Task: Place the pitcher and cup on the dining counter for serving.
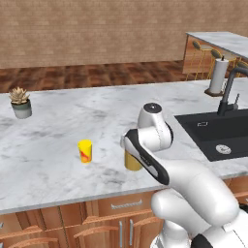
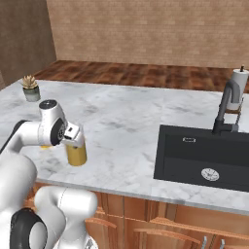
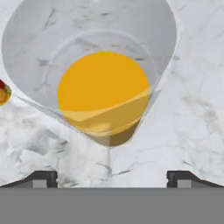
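Here the marble counter (image 1: 58, 126) lay under the claw (image 3: 111, 177), whose jaws stood spread wide and empty. The pitcher (image 3: 104, 94) stood upright directly beneath, its long axis running along the claw's approach; the yellow cup (image 1: 85, 150) stood off to one side.

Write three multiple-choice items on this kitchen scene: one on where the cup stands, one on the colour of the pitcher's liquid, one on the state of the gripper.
1. Where does the cup stand?
A. in the sink
B. on the marble counter beside the pitcher
C. on a stool

2. What colour is the liquid in the pitcher?
A. amber-orange
B. blue
C. green

3. How is the gripper?
A. shut on the cup
B. shut on the pitcher
C. open above the pitcher

Key: 1 B, the cup stands apart from the pitcher on the counter. 2 A, the hand view shows an orange disc. 3 C, the fingers stand wide with nothing between them.
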Controlling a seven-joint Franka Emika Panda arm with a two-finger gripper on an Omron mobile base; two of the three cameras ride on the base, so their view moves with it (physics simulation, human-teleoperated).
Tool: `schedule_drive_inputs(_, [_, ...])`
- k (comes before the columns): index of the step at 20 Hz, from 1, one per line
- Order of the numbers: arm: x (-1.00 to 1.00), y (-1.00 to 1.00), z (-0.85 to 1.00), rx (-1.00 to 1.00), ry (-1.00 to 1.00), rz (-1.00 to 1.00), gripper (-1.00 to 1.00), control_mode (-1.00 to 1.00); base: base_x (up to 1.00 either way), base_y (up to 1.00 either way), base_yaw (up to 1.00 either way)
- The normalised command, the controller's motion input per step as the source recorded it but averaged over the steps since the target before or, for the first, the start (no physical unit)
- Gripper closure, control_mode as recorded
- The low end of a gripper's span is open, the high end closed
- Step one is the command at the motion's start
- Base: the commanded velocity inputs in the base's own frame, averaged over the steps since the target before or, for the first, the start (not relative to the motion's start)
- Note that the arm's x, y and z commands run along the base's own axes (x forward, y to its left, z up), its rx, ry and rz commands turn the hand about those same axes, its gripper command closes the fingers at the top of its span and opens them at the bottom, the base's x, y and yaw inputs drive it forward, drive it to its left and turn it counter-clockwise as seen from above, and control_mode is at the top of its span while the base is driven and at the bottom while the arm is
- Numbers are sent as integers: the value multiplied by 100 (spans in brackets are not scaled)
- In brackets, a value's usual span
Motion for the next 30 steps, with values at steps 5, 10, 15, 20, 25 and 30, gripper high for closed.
schedule_drive_inputs(5, [36, 0, -18, 0, 0, -5, -100, -100, 0, 0, 0])
schedule_drive_inputs(10, [30, 6, -11, 0, 0, -4, -100, -100, 0, 0, 0])
schedule_drive_inputs(15, [14, 3, -14, 0, 0, -5, -100, -100, 0, 0, 0])
schedule_drive_inputs(20, [0, 0, -23, 0, 0, -9, 100, -100, 0, 0, 0])
schedule_drive_inputs(25, [0, 0, -1, 0, 0, 0, 100, -100, 0, 0, 0])
schedule_drive_inputs(30, [-38, -4, 1, 0, -8, 5, 100, -100, 0, 0, 0])
